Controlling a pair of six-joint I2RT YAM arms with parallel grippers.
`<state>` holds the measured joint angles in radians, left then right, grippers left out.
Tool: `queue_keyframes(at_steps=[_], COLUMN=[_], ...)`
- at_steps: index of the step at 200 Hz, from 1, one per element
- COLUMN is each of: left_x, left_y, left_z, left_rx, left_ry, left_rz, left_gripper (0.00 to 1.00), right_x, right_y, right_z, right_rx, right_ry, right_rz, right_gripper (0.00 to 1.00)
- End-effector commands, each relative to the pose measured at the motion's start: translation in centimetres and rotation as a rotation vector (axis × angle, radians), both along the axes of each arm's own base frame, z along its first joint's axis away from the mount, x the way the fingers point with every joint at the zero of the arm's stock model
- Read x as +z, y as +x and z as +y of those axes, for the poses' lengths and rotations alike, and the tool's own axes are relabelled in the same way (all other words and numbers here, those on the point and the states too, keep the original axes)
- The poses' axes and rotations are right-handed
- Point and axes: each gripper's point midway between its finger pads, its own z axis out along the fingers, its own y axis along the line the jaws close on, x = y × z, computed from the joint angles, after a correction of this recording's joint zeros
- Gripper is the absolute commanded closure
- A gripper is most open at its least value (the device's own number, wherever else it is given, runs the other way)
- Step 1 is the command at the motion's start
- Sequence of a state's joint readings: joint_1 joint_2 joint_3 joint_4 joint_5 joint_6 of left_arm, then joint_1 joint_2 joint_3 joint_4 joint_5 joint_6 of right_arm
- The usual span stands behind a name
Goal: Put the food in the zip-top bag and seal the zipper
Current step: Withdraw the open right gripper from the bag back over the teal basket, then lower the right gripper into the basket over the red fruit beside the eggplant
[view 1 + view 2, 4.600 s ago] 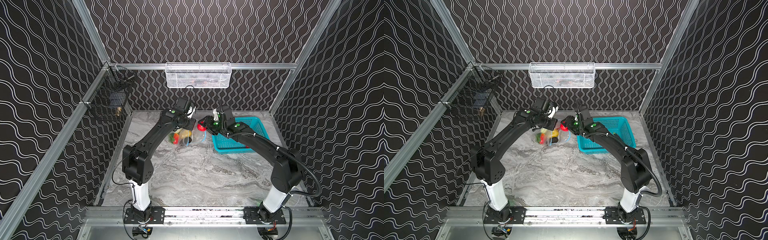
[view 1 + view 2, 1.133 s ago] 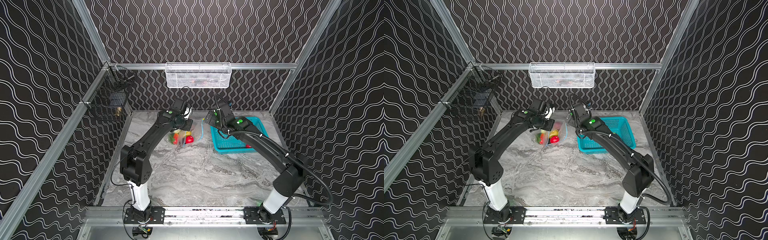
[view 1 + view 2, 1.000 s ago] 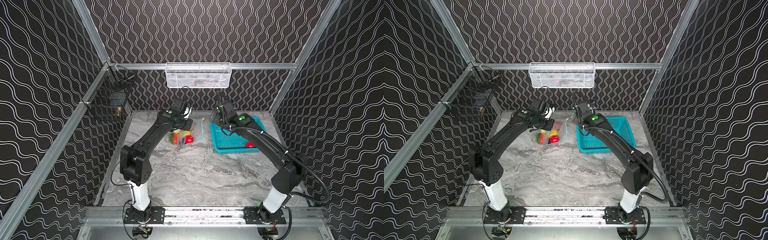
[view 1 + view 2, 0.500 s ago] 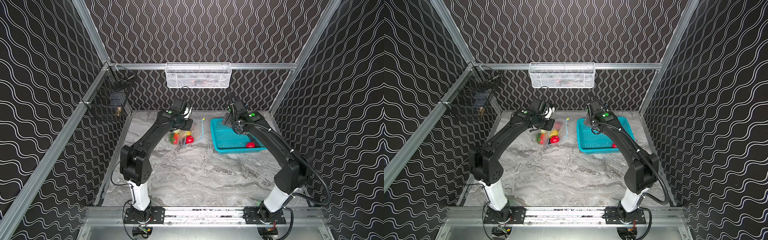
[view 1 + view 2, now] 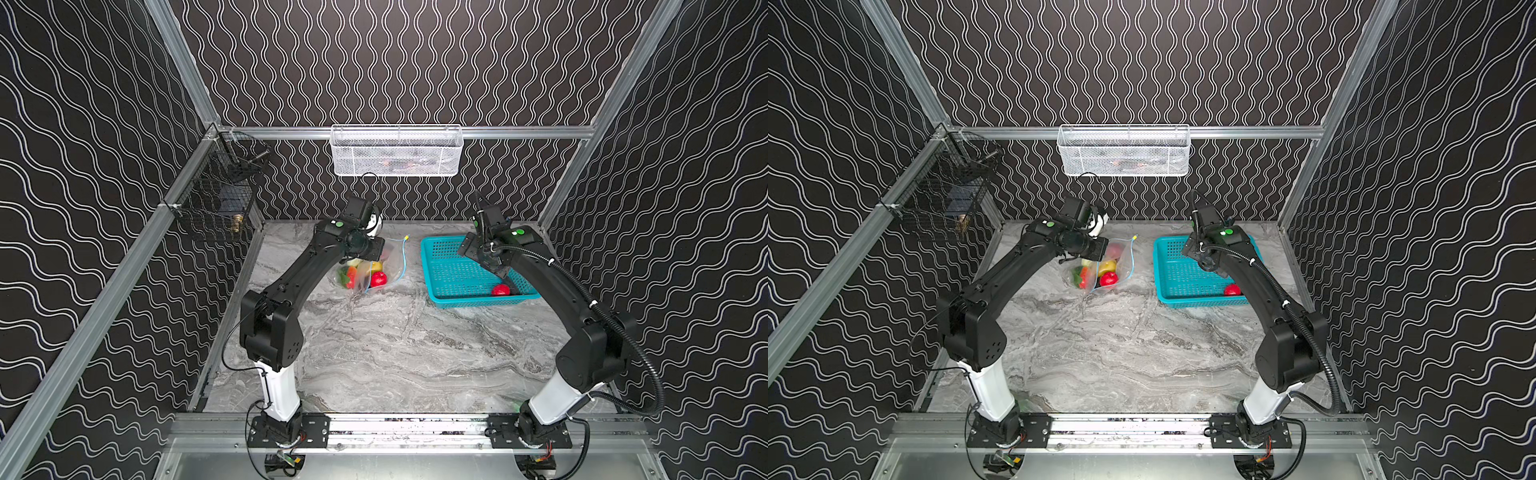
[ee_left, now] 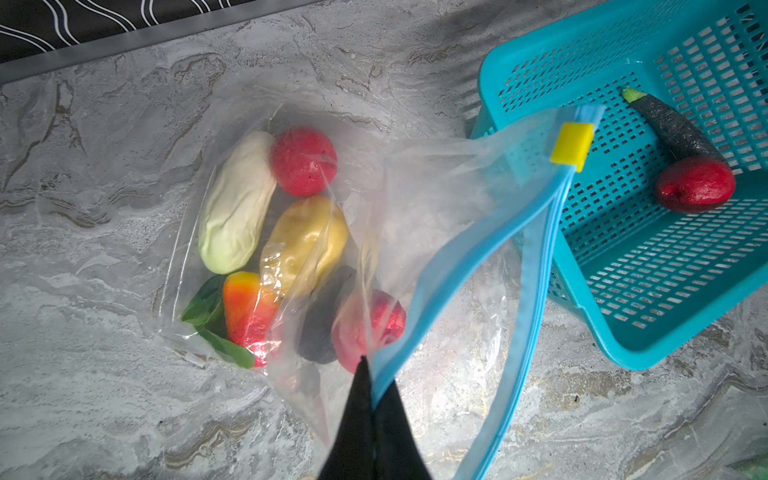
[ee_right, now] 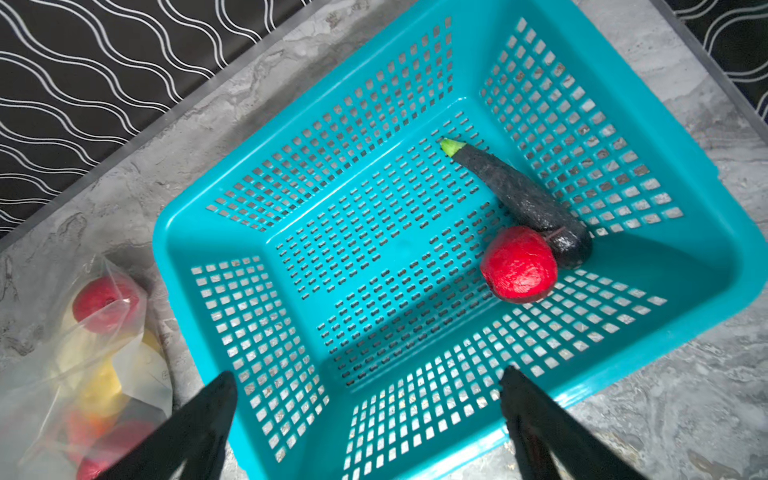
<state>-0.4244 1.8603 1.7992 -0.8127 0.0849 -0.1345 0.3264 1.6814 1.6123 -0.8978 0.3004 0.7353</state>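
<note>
Two pieces of food are lying at the near end of the teal basket point(image 7: 365, 108): a red round fruit point(image 7: 519, 264) touching a dark oblong one point(image 7: 523, 199). Just left of it, the zip-top bag point(image 6: 436, 187) is resting on the marble table point(image 5: 395, 353), holding six pieces. Over the basket the right gripper point(image 7: 368, 374) is hovering, jaws spread wide, gripping nothing. To the left, the left gripper point(image 6: 368, 365) is pinching the zipper point(image 6: 478, 245), jaws pressed together, holding the mouth agape; its yellow slider point(image 6: 571, 145) is sitting at the far end.
</note>
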Motion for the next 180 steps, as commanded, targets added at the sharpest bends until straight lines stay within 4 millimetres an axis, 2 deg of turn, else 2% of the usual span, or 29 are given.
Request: queue_keyframes(at_steps=[1,54,86,114,180], left_x=[0.5,0.2,0.1,0.0,-0.6], left_y=[0.1,0.1,0.1,0.3,0.2], left_z=[0.1,0.3,0.2,0.8,0.5], left_rx=[0.007,0.01,0.004,0.016,0.007], left_ry=[-0.009,-0.007,-0.01,0.0,-0.023], left_rz=[-0.011,-0.004,0.001,0.0,0.03], left_gripper=[1.0,1.0,1.0,1.0,1.0], right_x=[-0.5,-1.5,-2.2,-2.5,-6.3], right_y=[-1.0,-2.1,-2.2,-1.9,-2.4], right_z=[-1.2,-2.8,-6.1,-7.3,-8.6], right_rx=[-0.007,-0.016,-0.024,-0.014,0.034], right_ry=[-0.004,-0.008,-0.093,-0.116,-0.087], right_rz=[0.045,0.075,0.193,0.225,0.306], right_gripper=[0.01,0.0,0.0,0.01,0.01])
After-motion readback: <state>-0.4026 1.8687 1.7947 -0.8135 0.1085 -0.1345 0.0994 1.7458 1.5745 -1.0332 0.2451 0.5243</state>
